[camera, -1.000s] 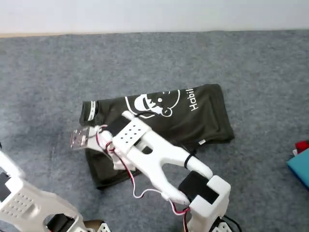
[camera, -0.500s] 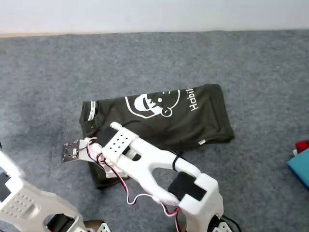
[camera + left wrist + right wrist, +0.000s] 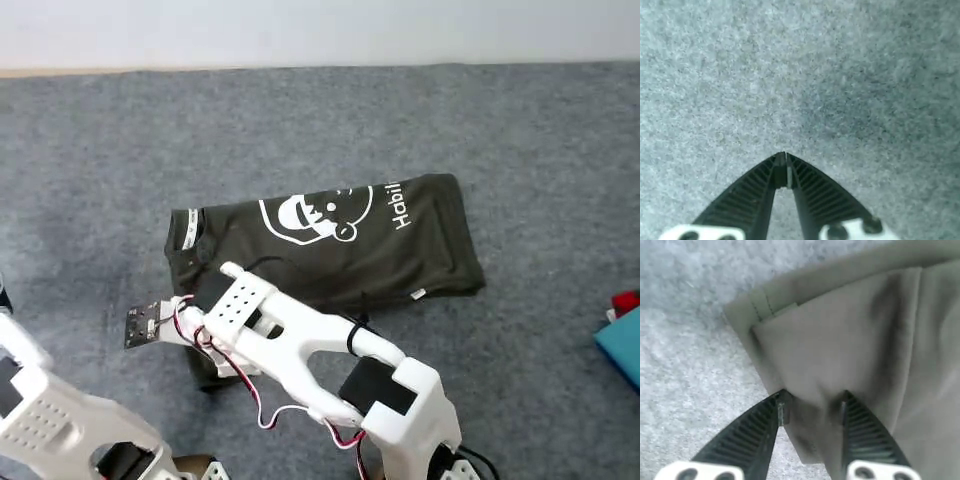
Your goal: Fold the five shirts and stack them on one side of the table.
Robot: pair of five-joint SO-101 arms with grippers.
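Right pincer (image 3: 812, 405), jaws narrowly apart, astride corner fold of shirt (image 3: 850, 340), cloth lying ahead of tips; left pincer (image 3: 785, 170) closed tip-to-tip over bare tabletop (image 3: 790, 60).

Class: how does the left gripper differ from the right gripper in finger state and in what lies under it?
The left gripper has shut fingers, tips meeting; the right gripper has them apart. The left gripper holds nothing; the right gripper straddles the edge of the dark shirt. The left gripper is over bare grey table cover, the right gripper mostly over the dark shirt. Both have black ribbed fingers.
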